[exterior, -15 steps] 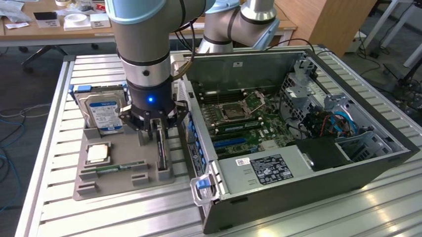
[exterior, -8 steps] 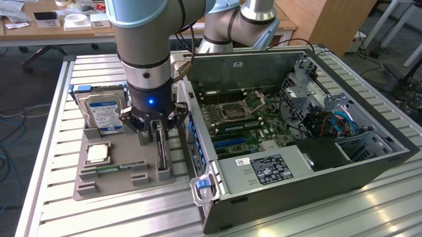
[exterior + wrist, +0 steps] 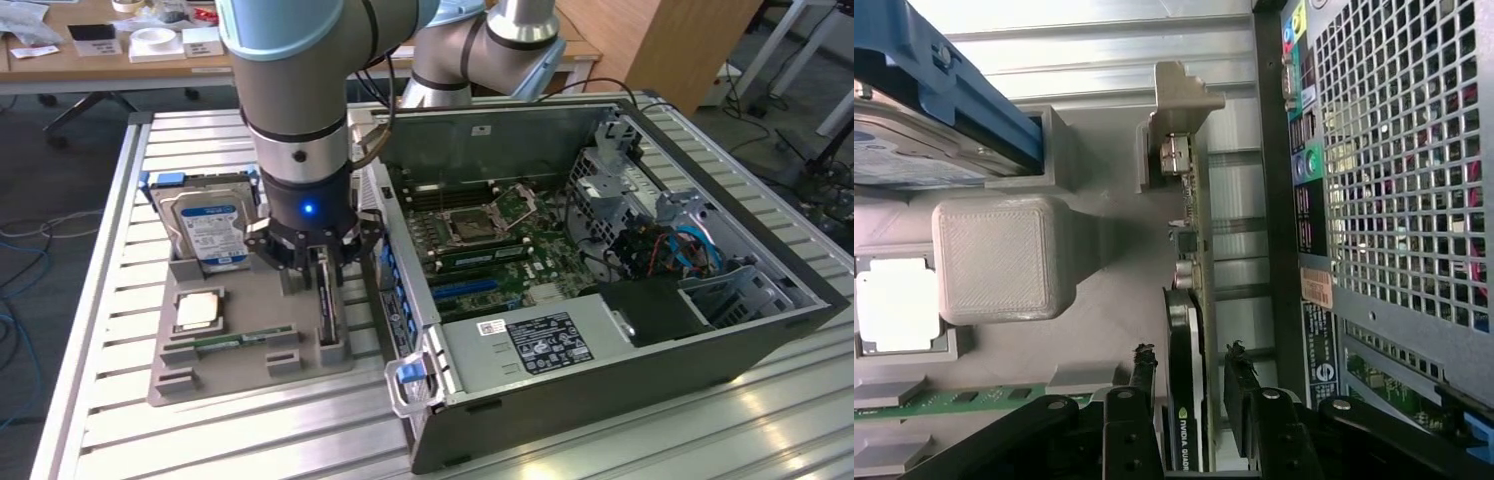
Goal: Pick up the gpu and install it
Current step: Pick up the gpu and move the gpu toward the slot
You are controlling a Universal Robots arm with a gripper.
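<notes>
The gpu (image 3: 326,312) stands on edge in a slot at the right side of the grey holder tray (image 3: 254,372), next to the open computer case (image 3: 627,345). In the wrist view its black cooler and green board (image 3: 1189,330) run straight between my fingers. My gripper (image 3: 318,265) (image 3: 1191,385) hangs directly over the card and is open. One black fingertip (image 3: 1145,372) stands on each side of the card, with a narrow gap to it. The motherboard (image 3: 514,235) with its blue expansion slots (image 3: 467,290) lies exposed inside the case.
The tray also holds a silver hard drive (image 3: 207,228) (image 3: 904,150) in a blue bracket, a processor chip (image 3: 200,308) (image 3: 894,305) and a narrow green memory stick (image 3: 220,341) (image 3: 954,400). The case's perforated rear panel (image 3: 1399,170) stands close beside the card. Cables crowd the case's far end.
</notes>
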